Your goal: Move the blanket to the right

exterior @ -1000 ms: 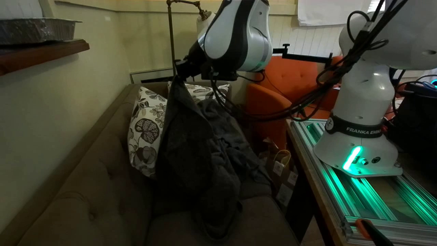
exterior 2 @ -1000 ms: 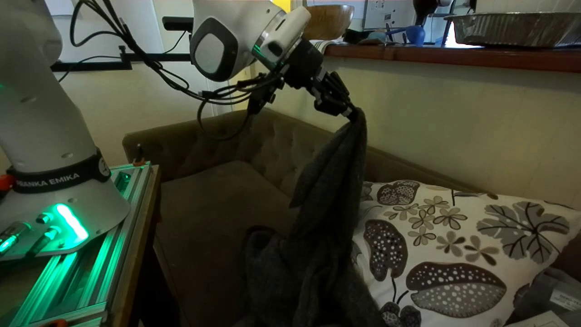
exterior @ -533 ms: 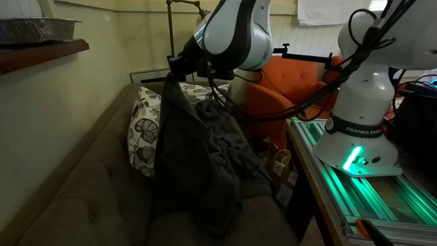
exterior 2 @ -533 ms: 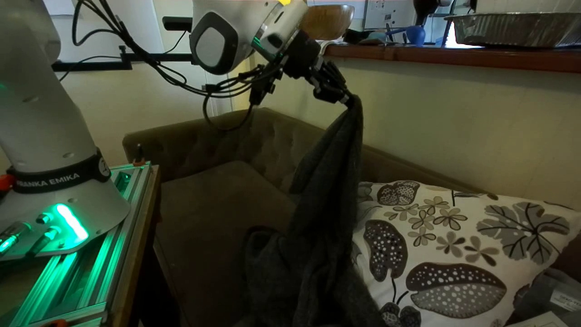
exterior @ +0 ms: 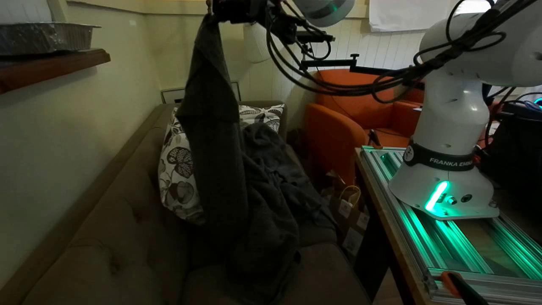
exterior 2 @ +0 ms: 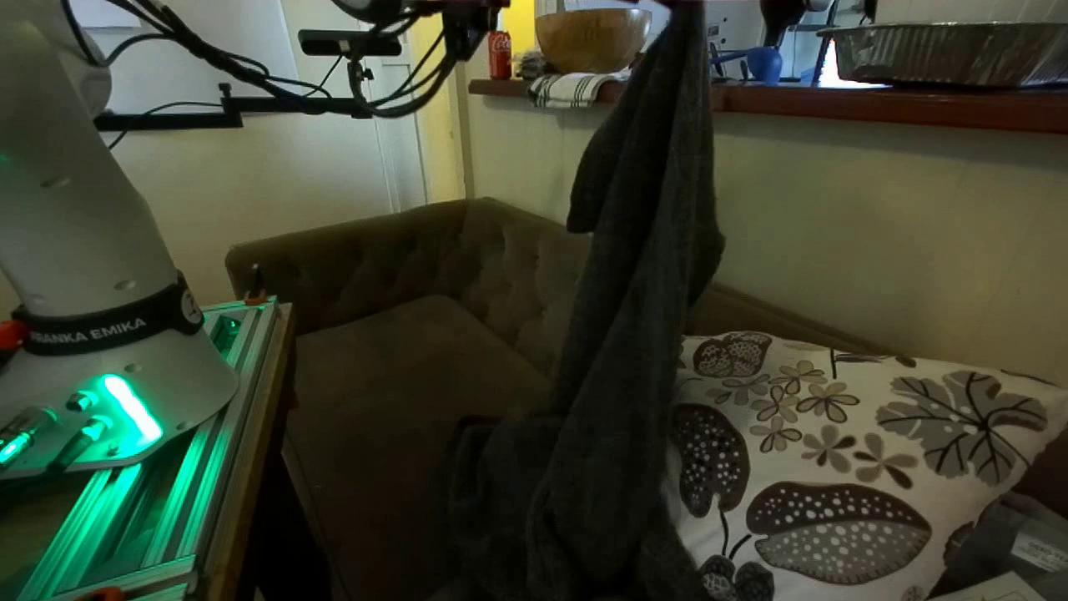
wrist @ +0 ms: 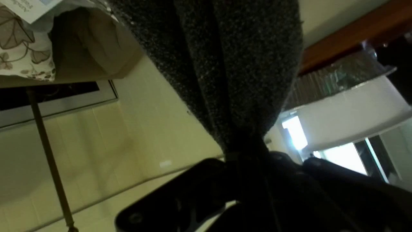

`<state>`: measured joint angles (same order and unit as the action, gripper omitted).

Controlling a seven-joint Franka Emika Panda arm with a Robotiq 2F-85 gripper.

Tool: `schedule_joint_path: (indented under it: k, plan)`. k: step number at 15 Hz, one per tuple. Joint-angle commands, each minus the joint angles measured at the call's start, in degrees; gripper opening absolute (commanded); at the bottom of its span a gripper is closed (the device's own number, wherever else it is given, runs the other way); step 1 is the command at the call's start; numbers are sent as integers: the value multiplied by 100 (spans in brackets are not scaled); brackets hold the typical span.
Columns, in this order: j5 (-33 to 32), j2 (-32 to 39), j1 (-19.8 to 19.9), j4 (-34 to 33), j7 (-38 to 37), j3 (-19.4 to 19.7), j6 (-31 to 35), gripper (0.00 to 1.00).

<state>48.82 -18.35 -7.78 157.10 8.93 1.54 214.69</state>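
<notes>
The dark grey blanket (exterior: pixel 216 127) hangs in a long, narrow fold from my gripper (exterior: pixel 211 15), which is high above the sofa. Its lower part lies bunched over the sofa seat in both exterior views, and the hanging length (exterior 2: pixel 634 317) rises past the shelf's height. In the wrist view the blanket (wrist: pixel 225 64) narrows to a gathered corner pinched between the fingertips of the gripper (wrist: pixel 248 156). My jaws are shut on that corner; deep shadow hides the exact contact. The fingertips lie beyond the top edge in an exterior view.
White cushions with a floral print (exterior 2: pixel 834 451) lean beside the blanket on the brown sofa (exterior 2: pixel 400 376). A wooden shelf (exterior 2: pixel 834 108) along the wall carries a foil tray (exterior 2: pixel 943 54) and a wooden bowl (exterior 2: pixel 592 42). An orange armchair (exterior: pixel 338 123) stands behind.
My gripper has risen a good deal, most of it in the last half second. The blanket's held end has gone up with it, stretching into a taller fold; the lower part stays on the seat.
</notes>
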Motion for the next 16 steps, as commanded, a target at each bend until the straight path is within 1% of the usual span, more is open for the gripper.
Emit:
schedule_joint_path:
  k: [1,5,6,8,9,11,15,16]
  plan:
    - [693,-1175,269,27,695,-239,-122,1]
    - [1874,-1846,932,-360,1735,-603,-95,1]
    - [2134,-2016,1090,-490,1978,-575,-197,1]
    - [2652,-2103,1506,-871,2389,-487,-38,1]
    - [2153,-1906,1150,-500,1903,-477,0,2]
    - [2403,-2049,1440,-705,2198,-436,-9,2]
    - [2465,-2051,1483,-748,2231,-451,-9,2]
    - [2515,-1830,1595,-995,2220,-407,68,1]
